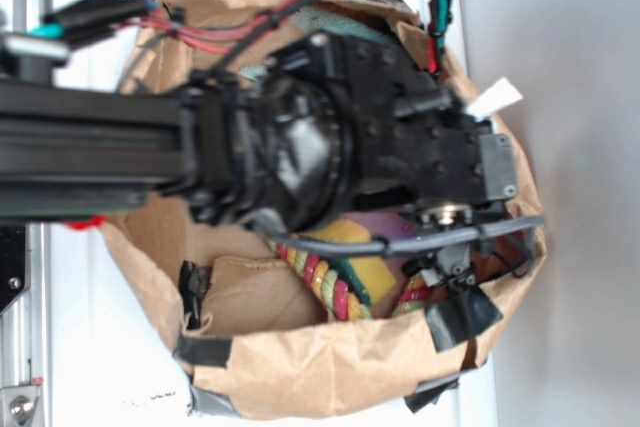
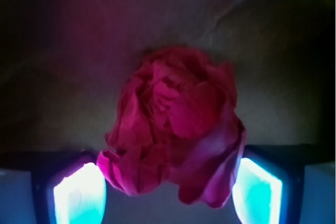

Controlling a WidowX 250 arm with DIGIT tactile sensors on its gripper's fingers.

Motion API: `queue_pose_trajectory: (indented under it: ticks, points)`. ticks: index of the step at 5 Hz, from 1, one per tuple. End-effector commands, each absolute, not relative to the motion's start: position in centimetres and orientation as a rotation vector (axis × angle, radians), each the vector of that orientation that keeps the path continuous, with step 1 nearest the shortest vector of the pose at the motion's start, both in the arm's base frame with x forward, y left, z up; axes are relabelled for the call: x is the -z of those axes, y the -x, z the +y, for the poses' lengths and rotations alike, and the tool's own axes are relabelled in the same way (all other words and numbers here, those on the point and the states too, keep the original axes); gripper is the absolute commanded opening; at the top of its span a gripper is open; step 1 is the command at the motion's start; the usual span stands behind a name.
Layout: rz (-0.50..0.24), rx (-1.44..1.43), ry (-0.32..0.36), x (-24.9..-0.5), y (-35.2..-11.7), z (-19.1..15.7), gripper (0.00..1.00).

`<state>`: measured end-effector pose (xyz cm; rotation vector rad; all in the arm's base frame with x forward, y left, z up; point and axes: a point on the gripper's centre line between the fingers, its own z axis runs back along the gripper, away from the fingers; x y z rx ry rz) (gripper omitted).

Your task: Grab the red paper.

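From the exterior view, the arm (image 1: 300, 147) reaches into the brown paper bag (image 1: 330, 372), hiding the red paper. At the wrist, the red paper (image 2: 176, 148) sits between the open jaws, just beside each finger (image 2: 79, 198); closing remains.

I see the red paper (image 2: 176, 153) in deep crimson-pink folds; the fingers (image 2: 79, 200) glow cyan; the paper bag (image 1: 300, 367) is brown; the rope (image 1: 330, 282) is striped red, yellow, green.

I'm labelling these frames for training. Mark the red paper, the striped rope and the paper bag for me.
red paper (image 2: 176, 129), wrist view, centre of the crumpled folds.
striped rope (image 1: 335, 292), exterior view, on its bend.
paper bag (image 1: 300, 367), exterior view, near wall.
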<state>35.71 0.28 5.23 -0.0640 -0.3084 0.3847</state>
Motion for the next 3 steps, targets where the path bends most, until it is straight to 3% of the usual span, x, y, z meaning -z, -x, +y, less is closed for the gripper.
queue_pose_trajectory:
  ticks: [1, 3]
  points:
    - [-0.389, -0.382, 0.085, -7.74, -38.18, 0.50, 1.00]
    - [-0.338, -0.466, 0.153, -7.45, -39.00, 0.60, 1.00]
